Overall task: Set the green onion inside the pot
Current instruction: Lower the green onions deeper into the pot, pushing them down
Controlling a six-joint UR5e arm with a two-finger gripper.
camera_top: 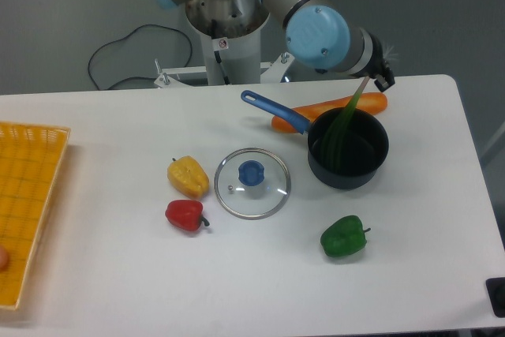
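The pot [357, 175] is a dark saucepan with a blue handle, standing right of the table's centre. The green onion [344, 128] hangs tilted, its pale upper end at my gripper and its dark green leaves reaching down inside the pot. My gripper [381, 73] is above the pot's far right rim, close to the wrist. Its small black fingers appear shut on the onion's upper end, though the grip itself is partly hidden.
An orange carrot [359, 103] lies just behind the pot. A glass lid with a blue knob [252, 183] lies left of the pot. Yellow pepper [188, 176], red pepper [185, 215] and green pepper [344, 237] sit in front. A yellow basket [28, 195] is at the left edge.
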